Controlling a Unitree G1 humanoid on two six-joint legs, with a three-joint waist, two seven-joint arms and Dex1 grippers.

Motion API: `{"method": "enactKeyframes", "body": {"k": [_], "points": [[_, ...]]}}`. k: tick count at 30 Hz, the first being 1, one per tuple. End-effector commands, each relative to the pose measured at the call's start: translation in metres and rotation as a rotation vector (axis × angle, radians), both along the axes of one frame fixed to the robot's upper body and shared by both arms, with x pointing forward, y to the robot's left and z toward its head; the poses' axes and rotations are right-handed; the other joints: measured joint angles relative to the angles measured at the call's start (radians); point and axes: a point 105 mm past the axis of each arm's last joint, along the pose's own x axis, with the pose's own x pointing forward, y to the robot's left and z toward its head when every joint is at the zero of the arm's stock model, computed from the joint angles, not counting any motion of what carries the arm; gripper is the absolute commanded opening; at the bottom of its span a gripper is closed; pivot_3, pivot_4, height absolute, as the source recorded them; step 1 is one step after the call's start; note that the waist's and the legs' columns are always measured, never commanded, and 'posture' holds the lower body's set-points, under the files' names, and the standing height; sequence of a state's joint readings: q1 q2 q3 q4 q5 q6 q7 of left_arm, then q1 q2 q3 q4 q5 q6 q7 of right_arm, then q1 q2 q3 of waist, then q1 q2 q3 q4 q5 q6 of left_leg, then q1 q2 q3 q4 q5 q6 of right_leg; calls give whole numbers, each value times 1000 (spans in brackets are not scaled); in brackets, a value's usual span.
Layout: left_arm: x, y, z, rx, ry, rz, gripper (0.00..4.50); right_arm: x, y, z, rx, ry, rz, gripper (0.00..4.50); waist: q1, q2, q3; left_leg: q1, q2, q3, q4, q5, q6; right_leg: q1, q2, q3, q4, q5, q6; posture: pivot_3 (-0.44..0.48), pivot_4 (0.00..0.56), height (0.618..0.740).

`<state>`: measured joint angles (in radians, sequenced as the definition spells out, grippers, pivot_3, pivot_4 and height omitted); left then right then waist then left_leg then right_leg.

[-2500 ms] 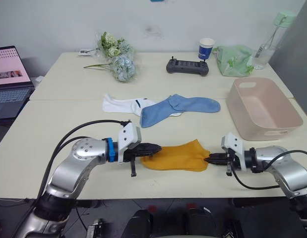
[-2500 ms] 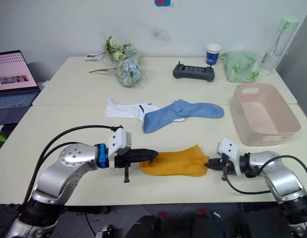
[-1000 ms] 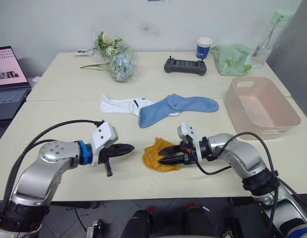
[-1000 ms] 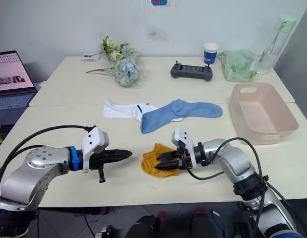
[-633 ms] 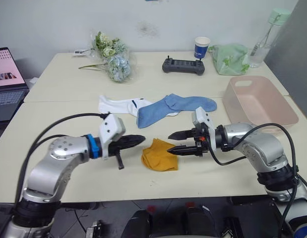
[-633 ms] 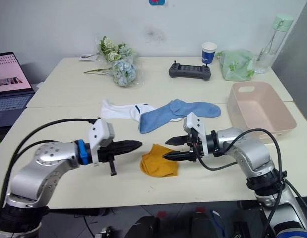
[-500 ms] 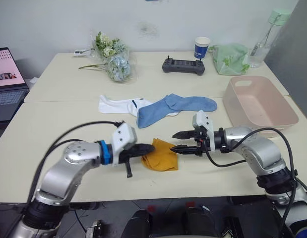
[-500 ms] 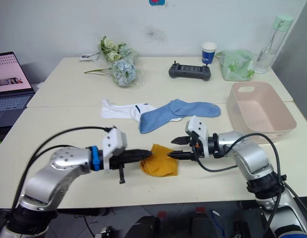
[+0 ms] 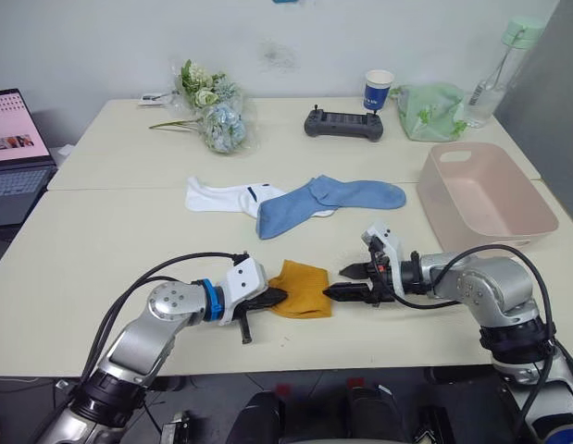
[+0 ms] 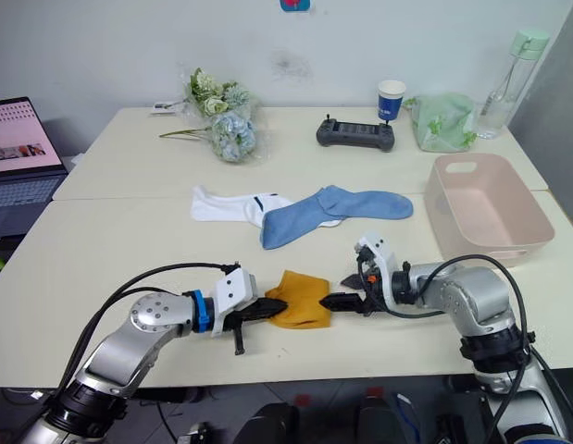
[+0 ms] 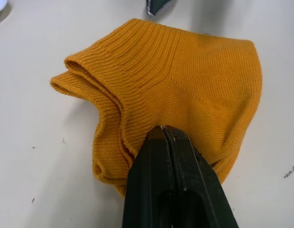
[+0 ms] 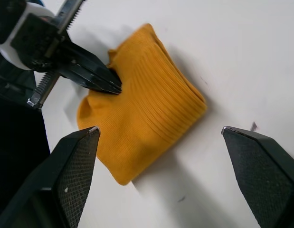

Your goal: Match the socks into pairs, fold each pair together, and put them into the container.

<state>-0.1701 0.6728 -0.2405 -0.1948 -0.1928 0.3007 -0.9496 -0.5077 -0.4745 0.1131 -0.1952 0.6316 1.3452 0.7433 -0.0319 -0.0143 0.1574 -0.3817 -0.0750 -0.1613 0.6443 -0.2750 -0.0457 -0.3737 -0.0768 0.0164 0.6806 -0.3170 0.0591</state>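
On the bench (image 9: 101, 240), the left tool (image 9: 279, 297) pinches the folded mustard-yellow pair (image 9: 303, 289), seemingly at its edge; the right tool (image 9: 337, 280) sits spread open just beside it.

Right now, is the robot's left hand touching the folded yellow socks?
Touching. The left wrist view shows the left hand with its shut tips pressed against the yellow socks.

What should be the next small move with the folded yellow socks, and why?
Probably the right gripper should close on the folded mustard-yellow pair: its fingers stand open at the pair's edge, the left gripper pinches the other side, and the pink container lies to the right.
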Motion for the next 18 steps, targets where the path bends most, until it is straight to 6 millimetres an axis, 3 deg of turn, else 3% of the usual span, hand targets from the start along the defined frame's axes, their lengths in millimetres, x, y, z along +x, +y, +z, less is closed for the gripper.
{"method": "enactKeyframes", "body": {"k": [1,11,17,18], "points": [[-9,10,-20,57,79,22,0,-8,8,4,53,118,9,4473,-1,0,0,0,0,0,0,0,0,0,0,0,0,0,0,0,150,740],[-12,11,-18,59,75,29,0,1,48,3,213,284,-34,4473,-3,3,-2,1,0,0,-1,0,0,-1,2,0,1,0,0,0,150,740],[-13,13,-16,57,76,38,0,7,55,-3,228,289,-62,4473,-4,3,-2,1,0,0,-1,0,0,-1,2,1,1,0,0,0,150,740],[-13,14,-15,56,76,39,0,7,55,-3,225,285,-65,4303,-4,4,-2,1,0,0,-1,0,0,-1,2,1,1,0,0,0,150,740]]}}
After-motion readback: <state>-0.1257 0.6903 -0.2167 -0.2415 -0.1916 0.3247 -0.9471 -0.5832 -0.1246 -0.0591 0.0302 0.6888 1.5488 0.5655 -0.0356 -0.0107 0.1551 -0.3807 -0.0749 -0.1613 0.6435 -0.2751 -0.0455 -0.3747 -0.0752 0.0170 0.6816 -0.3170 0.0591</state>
